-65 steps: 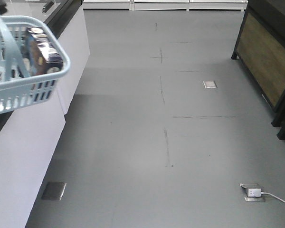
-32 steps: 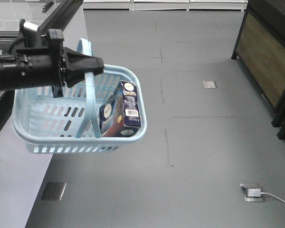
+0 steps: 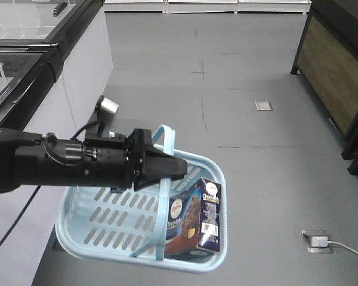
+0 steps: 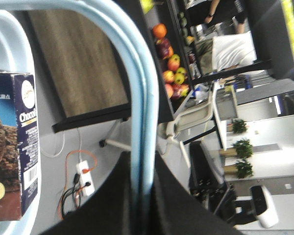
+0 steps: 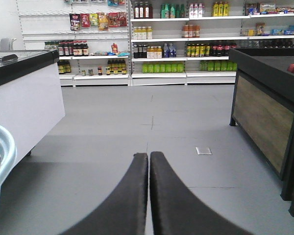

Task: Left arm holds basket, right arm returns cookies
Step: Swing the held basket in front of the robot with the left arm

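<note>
My left arm (image 3: 59, 164) reaches in from the left of the front view, its gripper (image 3: 173, 168) shut on the thin loop handles (image 4: 139, 93) of the light blue basket (image 3: 107, 223). The basket hangs low over the grey floor. Inside it, the dark navy and brown cookies box (image 3: 197, 223) stands against the right wall; the left wrist view shows it at the left edge (image 4: 12, 147). In its own wrist view, my right gripper (image 5: 149, 155) is shut with nothing between its fingers, aimed down the aisle. The basket rim (image 5: 1, 156) shows at its far left.
A white freezer cabinet (image 3: 77, 71) with a black-framed glass top lines the left side. A dark wood-panelled display stand (image 3: 331, 68) stands at the right. A floor socket with a white plug (image 3: 317, 241) lies at the lower right. Stocked shelves (image 5: 186, 44) close the aisle's far end.
The left arm has swung the basket from the upper left down and rightward to the lower middle of the front view. The cookies box rode along inside it.
</note>
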You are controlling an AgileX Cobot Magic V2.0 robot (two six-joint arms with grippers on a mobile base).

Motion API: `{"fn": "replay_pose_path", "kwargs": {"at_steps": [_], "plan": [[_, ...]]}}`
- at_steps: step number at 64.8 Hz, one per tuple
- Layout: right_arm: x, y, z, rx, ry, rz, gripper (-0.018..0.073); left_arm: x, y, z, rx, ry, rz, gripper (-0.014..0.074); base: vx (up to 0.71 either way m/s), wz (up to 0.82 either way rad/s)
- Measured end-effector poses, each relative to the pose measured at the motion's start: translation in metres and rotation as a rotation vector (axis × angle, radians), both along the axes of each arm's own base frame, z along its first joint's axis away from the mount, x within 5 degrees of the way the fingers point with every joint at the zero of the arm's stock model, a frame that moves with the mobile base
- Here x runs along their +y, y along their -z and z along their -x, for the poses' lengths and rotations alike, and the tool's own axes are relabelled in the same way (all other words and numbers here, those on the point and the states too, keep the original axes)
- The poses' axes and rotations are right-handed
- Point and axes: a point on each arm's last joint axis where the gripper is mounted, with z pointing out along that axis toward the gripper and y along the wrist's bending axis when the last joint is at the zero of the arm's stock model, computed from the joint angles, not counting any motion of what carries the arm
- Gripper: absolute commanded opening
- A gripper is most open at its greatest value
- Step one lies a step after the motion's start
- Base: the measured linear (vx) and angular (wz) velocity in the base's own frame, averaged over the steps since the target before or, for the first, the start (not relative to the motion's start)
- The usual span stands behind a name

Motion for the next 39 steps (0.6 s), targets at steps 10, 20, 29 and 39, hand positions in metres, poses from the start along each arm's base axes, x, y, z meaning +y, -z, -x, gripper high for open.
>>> {"fn": "replay_pose_path", "kwargs": {"at_steps": [10,20,29,39], "plan": [[0.0,0.0,0.0,0.0,0.0,0.0,-0.0008,-0.014,0.013,0.014,0.021,0.014,-0.048,-0.0007,0.0,0.0],[0.0,0.0,0.0,0.0,0.0,0.0,-0.0008,-0.026,0.015,0.022,0.014,0.036,-0.064,-0.0007,0.0,0.0],[0.0,0.0,0.0,0.0,0.0,0.0,-0.0008,-0.03,0.015,0.025,0.011,0.041,-0.069,-0.0007,0.0,0.0],[0.0,0.0,0.0,0.0,0.0,0.0,-0.0008,-0.03,0.016,0.023,0.01,0.027,-0.077,-0.0007,0.0,0.0]]}}
